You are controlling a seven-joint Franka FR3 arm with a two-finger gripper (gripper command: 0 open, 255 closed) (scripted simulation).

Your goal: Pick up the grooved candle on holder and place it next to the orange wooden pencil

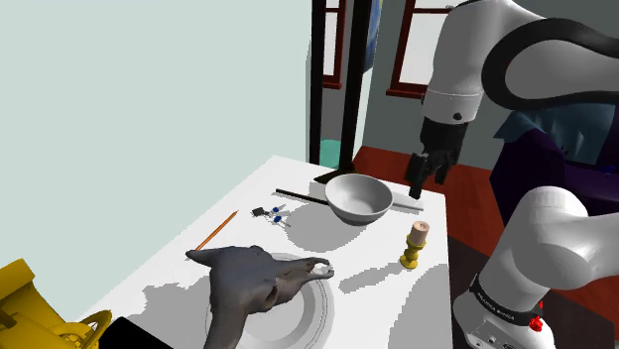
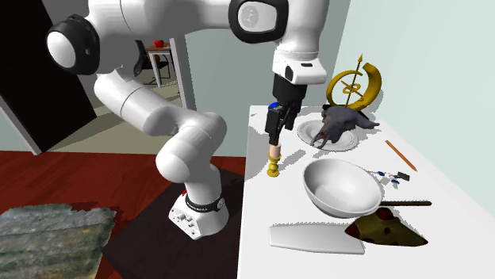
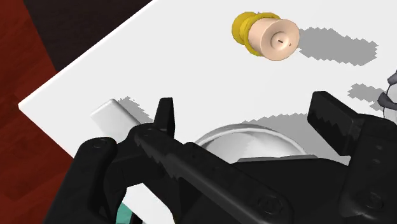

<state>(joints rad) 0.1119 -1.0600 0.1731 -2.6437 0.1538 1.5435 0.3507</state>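
The candle [image 1: 419, 243] stands upright on its yellow holder, wick up, at the shoulder view's right-centre. Above it hangs the gripper [image 1: 425, 181], fingers wide apart, holding nothing. The bowl's [image 1: 357, 210] inside is bare. A grey figurine [image 1: 253, 283] lies on the plate [image 1: 323, 307].

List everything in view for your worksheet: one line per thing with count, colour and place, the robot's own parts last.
candle on holder: one, pale peach on yellow, upright near the table edge by the stand
pencil: one, orange, opposite table edge
bowl: one, white, mid-table
plate: one, white, under the figure
figure: one, grey, lying on the plate
small item: one, blue and white, between pencil and bowl
ornament: one, gold, table end behind the plate
flat blade: one, white, beside the bowl
wedge: one, yellow-brown, beside the blade
table: one, white
arm: one, white, dark joints
gripper: one, black, open, above the table
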